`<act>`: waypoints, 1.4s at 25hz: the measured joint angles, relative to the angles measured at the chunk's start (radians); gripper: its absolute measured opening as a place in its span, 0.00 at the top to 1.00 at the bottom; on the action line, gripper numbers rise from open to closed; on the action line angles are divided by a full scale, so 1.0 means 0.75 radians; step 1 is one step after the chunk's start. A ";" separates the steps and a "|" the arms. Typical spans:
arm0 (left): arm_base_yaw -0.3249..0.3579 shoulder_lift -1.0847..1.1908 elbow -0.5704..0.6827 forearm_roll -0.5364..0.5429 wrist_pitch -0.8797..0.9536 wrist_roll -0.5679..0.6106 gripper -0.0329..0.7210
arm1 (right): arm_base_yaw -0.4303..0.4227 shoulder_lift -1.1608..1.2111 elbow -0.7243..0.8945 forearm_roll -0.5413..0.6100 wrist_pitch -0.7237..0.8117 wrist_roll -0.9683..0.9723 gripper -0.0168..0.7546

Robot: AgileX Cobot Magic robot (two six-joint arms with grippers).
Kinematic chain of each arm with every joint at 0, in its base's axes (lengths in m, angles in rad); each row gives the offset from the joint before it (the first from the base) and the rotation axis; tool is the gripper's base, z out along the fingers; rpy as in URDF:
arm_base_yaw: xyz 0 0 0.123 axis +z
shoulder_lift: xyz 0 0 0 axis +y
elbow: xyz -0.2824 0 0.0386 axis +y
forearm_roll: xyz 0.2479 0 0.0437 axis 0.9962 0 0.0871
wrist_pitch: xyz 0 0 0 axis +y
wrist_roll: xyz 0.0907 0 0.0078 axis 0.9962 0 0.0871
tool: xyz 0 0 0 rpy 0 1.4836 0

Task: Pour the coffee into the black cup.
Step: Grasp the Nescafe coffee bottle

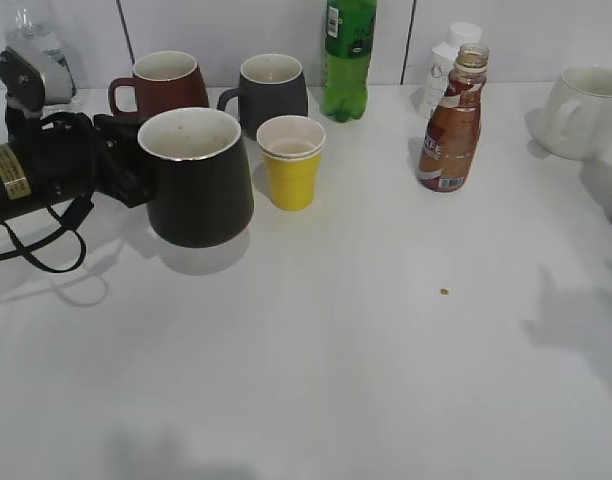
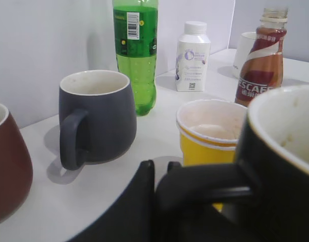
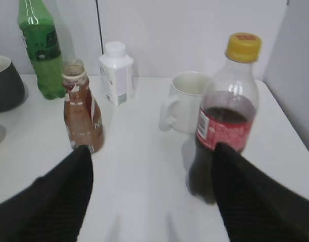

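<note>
The black cup [image 1: 196,180] is held up over the left of the table, its white inside empty. My left gripper [image 1: 128,168] is shut on its loop handle [image 2: 205,187]; in the left wrist view the gripper [image 2: 160,164] has its tips just past the handle. The coffee [image 1: 451,125] is a brown bottle with its cap off, upright at the back right. In the right wrist view the coffee [image 3: 83,116] stands ahead and to the left of my open right gripper [image 3: 152,151], which holds nothing. The exterior view does not show the right gripper.
A yellow paper cup [image 1: 291,160] stands right beside the black cup. Behind are a maroon mug [image 1: 161,85], a dark grey mug [image 1: 271,92], a green bottle [image 1: 348,55] and a white bottle [image 1: 446,55]. A white mug [image 3: 187,101] and a cola bottle [image 3: 227,118] stand by the right gripper.
</note>
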 joint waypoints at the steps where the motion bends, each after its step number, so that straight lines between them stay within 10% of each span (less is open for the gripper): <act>1: 0.000 0.000 0.000 0.000 0.000 0.000 0.90 | 0.000 0.048 0.029 0.000 -0.080 0.000 0.24; 21: 0.000 0.000 0.000 0.001 0.000 0.000 0.90 | 0.000 1.006 0.183 -0.419 -1.296 0.173 0.24; 35: 0.000 0.000 0.000 0.001 0.000 0.000 0.90 | 0.072 1.537 -0.110 -0.614 -1.379 0.372 0.14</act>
